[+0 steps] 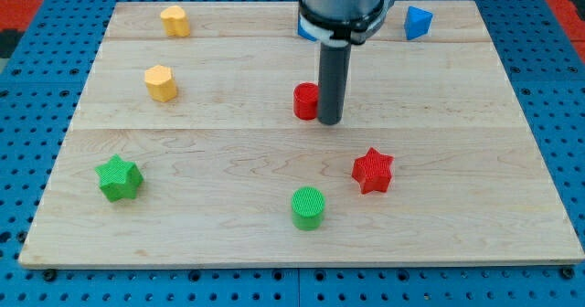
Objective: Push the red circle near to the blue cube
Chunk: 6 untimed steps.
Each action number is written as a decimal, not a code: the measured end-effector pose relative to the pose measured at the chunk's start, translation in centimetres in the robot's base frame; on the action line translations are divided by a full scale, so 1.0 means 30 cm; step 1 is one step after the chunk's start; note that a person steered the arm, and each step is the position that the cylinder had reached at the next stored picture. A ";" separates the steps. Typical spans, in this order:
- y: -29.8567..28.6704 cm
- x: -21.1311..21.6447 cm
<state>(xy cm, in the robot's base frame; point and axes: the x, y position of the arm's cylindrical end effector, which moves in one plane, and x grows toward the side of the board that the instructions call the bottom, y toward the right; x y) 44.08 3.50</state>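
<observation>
Near the board's middle, a little toward the view's top: red circle [306, 100], partly hidden behind my rod. My tip [330, 121] sits against the circle's right side, touching or all but touching; contact cannot be confirmed. No jaws on this rig, just a bare rod, so nothing to open or close.

Blue cube: a blue block [307, 29] shows only as a sliver behind the arm housing, at the view's top, directly above the circle. Shape not readable. A second blue block [417, 22], angular, sits top right, well apart.

Handling, my judgement: small, light, rigid plastic; slides easily on smooth wood [228, 79]. A round side will roll off my tip if struck off-centre. Best contact is the circle's lower edge, centred, pushing toward the view's top.

Count: red two (circle, red star [372, 170]); blue two; yellow two [175, 20] [160, 82]; green two (green star [119, 178], green circle [308, 206]). Eight blocks.
</observation>
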 end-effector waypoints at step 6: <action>0.028 -0.403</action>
